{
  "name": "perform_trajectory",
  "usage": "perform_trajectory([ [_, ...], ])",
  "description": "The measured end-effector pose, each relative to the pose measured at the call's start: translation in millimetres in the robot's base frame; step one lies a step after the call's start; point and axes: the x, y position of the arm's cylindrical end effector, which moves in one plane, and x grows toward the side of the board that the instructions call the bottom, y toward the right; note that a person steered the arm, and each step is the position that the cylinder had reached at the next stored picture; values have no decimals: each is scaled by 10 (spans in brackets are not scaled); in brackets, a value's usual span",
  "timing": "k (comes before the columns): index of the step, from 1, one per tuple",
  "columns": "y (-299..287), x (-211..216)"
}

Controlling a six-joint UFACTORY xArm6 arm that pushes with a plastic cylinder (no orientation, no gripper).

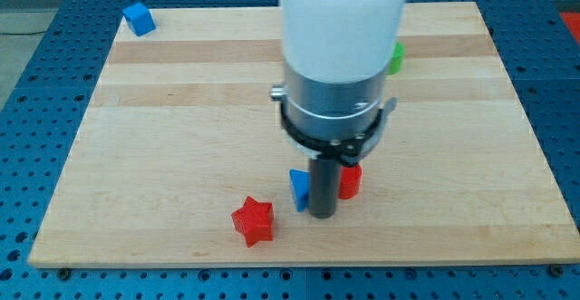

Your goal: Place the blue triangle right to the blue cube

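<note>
The blue triangle (298, 189) lies near the view's bottom centre of the wooden board (181, 110), partly hidden by my rod. My tip (322, 214) rests right next to the triangle's right side, between it and a red block (350, 181). The blue cube (138, 18) sits at the board's top left corner, far from the tip and the triangle.
A red star-shaped block (253, 220) lies to the bottom left of the triangle. A green block (396, 58) peeks out at the right of the arm's white body (343, 28), which hides the board's top centre. Blue pegboard surrounds the board.
</note>
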Motion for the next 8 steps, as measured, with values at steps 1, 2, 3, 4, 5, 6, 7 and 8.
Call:
perform_trajectory([
  [1, -244, -60],
  [2, -231, -366],
  [3, -228, -647],
  [4, -335, -829],
  [5, -453, -1028],
  [6, -691, -1115],
  [7, -950, -1238],
  [8, -1140, -1464],
])
